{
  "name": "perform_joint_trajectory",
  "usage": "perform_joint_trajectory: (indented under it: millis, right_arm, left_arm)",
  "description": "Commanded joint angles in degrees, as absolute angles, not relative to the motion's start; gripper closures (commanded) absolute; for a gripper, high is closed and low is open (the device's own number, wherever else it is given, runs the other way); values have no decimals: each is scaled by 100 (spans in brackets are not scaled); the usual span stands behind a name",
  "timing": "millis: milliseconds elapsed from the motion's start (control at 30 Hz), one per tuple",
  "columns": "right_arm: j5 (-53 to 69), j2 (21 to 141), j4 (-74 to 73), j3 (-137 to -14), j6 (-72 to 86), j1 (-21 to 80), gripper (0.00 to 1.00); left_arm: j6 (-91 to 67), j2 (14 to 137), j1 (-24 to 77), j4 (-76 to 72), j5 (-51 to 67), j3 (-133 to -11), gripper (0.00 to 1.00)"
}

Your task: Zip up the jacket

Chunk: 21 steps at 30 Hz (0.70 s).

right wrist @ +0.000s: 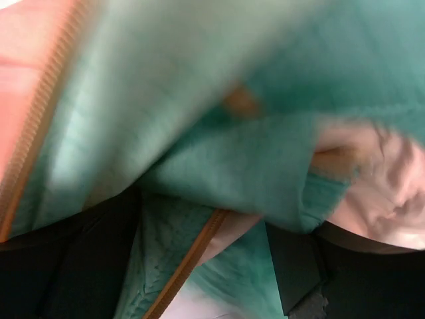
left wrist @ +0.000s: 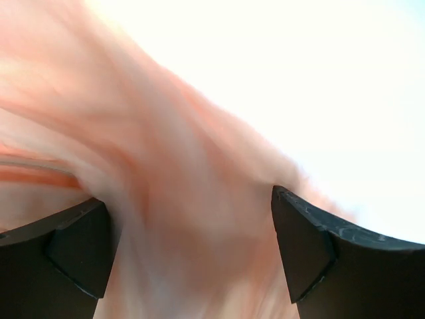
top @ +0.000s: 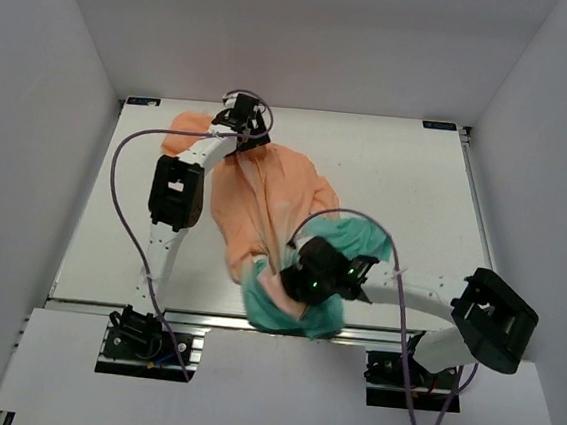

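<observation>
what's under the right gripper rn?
Under the right gripper: the jacket, its teal hem bunched, orange zipper running between the fingers. Fabric covers the table there; no slider visible.

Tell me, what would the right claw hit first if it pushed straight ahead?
The right gripper would meet the jacket almost at once: its teal hem and orange zipper lie right between the jaws. The view is blurry, so exact depth is unclear.

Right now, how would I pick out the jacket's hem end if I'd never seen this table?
On the white table, the jacket lies crumpled across the middle. Follow it to the near edge, at the right gripper. The hem end is teal-green there, while the cloth farther back is peach-orange.
</observation>
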<state>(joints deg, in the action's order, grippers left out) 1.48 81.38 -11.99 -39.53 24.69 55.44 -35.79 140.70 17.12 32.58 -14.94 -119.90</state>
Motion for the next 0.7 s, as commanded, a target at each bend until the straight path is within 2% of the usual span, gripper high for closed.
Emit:
perform_joint_trajectory:
  millis: [0, 100, 200, 300, 467, 600, 667]
  right_arm:
    - [1299, 8085, -1573, -4207, 2120, 6861, 21]
    - [1573, 8104, -1241, -4507, 1636, 6979, 21]
    - [1039, 8025, -1484, -5016, 1292, 6970, 20]
    - [266, 7823, -1950, -5378, 1222, 6917, 18]
    - [-1062, 7287, -3030, -5555, 1537, 6759, 15]
    - [-2046, 6768, -4076, -5511, 2274, 6680, 14]
    - [-2626, 6619, -4550, -5397, 2600, 6636, 11]
  left_arm:
    - [-2622, 15263, 2160, 2831, 252, -13519, 2]
    - [-2233, 15250, 2469, 1947, 607, -13483, 2]
    - [-1768, 14977, 2926, 1688, -147, -13210, 2]
    - [-1889, 14889, 2866, 1845, -920, -13350, 2]
    - [-2696, 14670, 2348, 2328, -1608, -13711, 2]
    - [-3514, 13976, 1565, 2706, -1178, -13456, 2]
    - [-3507, 13773, 1416, 3065, -1476, -13447, 2]
